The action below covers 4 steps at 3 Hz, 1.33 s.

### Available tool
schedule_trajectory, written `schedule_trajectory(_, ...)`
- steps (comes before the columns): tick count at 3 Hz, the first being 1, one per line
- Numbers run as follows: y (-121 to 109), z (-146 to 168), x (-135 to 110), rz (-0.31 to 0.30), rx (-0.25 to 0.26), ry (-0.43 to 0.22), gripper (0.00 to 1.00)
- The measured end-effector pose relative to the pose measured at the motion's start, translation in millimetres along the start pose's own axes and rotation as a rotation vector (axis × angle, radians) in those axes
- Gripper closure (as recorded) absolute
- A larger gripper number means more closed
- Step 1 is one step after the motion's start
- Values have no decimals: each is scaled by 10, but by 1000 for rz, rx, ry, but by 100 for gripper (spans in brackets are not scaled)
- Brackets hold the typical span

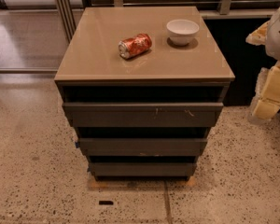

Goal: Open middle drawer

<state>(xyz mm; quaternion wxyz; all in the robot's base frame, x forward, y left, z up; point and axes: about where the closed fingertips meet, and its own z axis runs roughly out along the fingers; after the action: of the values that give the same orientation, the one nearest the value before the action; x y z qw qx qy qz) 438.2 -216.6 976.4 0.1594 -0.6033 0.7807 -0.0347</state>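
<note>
Gripper (269,97) hangs well right of middle drawer (142,147).

Interior of an office-like or laboratory building. Indicators: speckled terrazzo floor (32,171), metal-framed glass panels (64,8) at the far left, and a freestanding drawer unit whose desk (98,55) carries a soda can (135,45) and a white bowl (182,31). The robot's gripper (269,94) hangs at the right edge.

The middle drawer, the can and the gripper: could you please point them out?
middle drawer (142,147): camera view, centre of its front.
can (135,45): camera view, middle of its side.
gripper (269,94): camera view, pale body at right edge.
</note>
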Motion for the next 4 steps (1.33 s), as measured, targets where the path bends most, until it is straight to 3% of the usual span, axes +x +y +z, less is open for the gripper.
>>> schedule_trajectory(1, -3, -106, 11, -10, 8, -2, 0)
schedule_trajectory(2, 137, -60, 166, 1, 26, -31, 0)
schedule_trajectory(3, 391, 336, 361, 128, 18, -91, 0)
schedule_trajectory(4, 663, 1102, 423, 297, -48, -162, 0)
